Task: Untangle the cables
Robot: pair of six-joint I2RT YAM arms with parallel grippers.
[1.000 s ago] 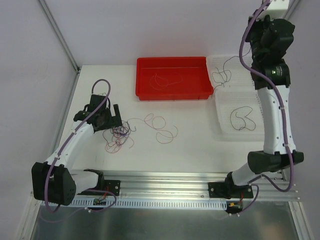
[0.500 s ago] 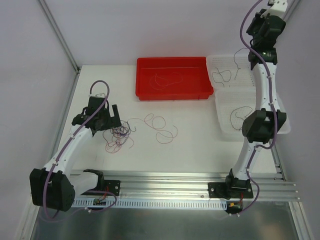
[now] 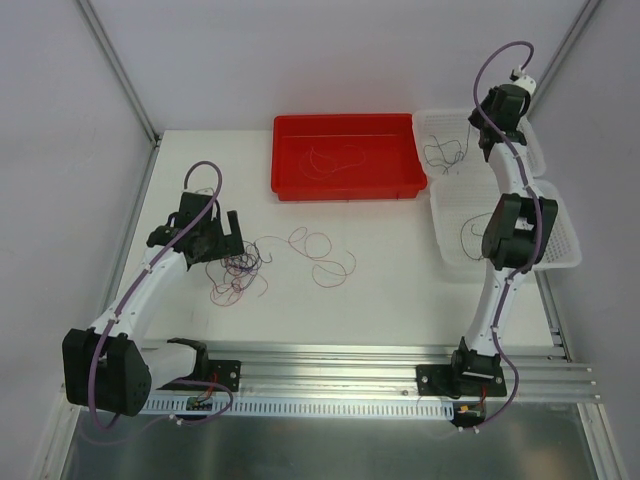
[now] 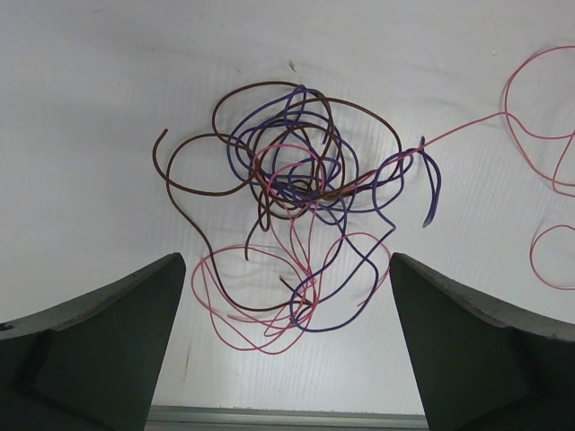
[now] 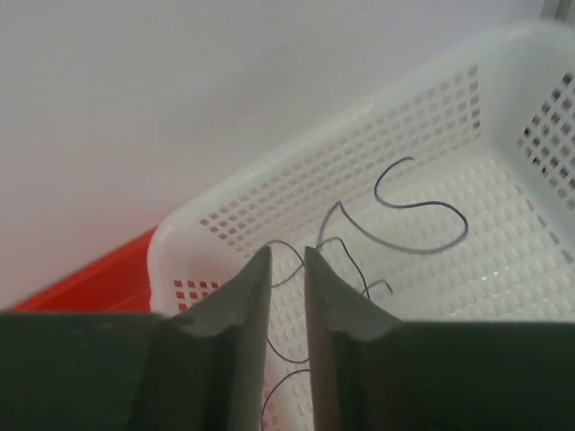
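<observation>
A white table (image 3: 400,295) bears a red tray (image 3: 345,189) and white mesh baskets (image 3: 562,256). The left gripper (image 4: 286,265), fingers wide apart, hovers at the tangled cables (image 4: 301,184) on the table. The right gripper (image 5: 287,256), narrowed to a slit, hangs over the far basket (image 5: 404,126) and its dark strands (image 5: 422,204).

Pink cable (image 4: 467,127) clipped at left wrist view's right edge. Dark cable (image 5: 377,193) passes behind right gripper (image 5: 287,256); pinch unclear.

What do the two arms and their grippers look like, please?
The left arm and right arm have white links, black joints and bases, and a lilac cable along each. The left gripper and right gripper have dark, tapering fingers.
</observation>
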